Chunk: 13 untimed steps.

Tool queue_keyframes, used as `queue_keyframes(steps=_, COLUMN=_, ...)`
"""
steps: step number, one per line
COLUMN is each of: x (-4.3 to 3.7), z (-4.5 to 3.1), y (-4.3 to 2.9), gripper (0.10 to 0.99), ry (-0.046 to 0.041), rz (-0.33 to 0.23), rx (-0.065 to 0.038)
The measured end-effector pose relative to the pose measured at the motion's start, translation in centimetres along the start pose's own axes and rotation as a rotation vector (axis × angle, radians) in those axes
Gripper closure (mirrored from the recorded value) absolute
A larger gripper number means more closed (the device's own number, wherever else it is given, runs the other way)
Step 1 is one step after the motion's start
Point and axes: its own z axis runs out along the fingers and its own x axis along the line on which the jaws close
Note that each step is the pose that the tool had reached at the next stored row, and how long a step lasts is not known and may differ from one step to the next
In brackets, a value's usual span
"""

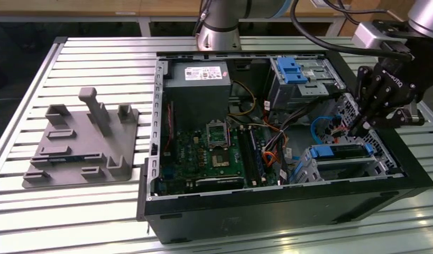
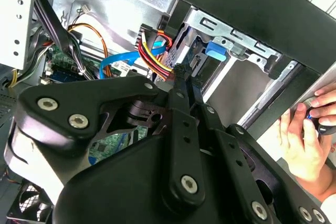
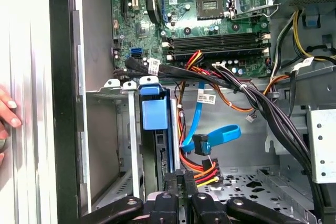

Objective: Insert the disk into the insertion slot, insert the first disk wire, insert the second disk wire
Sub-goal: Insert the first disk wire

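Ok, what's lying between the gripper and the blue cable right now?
The red-orange wire bundle lies between the gripper and the blue cable; this shows in the first wrist view.

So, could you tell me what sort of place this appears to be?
Probably a robotics lab bench for computer assembly: an open computer case lies on a slatted metal table, with a grey fixture plate beside it and a robot arm beyond.

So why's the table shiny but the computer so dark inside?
In the exterior view, light glares off the slatted table while the black case shades its interior; in the first wrist view the table washes out pale beside the lit motherboard.
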Motion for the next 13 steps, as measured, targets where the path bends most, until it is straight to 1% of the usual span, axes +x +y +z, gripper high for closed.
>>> queue_keyframes(steps=2, x=0.00, z=0.03, y=0.00, gripper=0.925, ry=0.0002, rz=0.000, rx=-0.002)
queue_keyframes(steps=6, x=0.00, z=0.03, y=-0.01, gripper=0.925, ry=0.0002, rz=0.000, rx=-0.002)
queue_keyframes(steps=10, x=-0.02, z=0.06, y=-0.19, gripper=0.925, ry=0.0003, rz=-0.002, rx=-0.002)
queue_keyframes(steps=13, x=-0.02, z=0.08, y=-0.19, gripper=0.925, ry=0.0011, rz=-0.014, rx=-0.001)
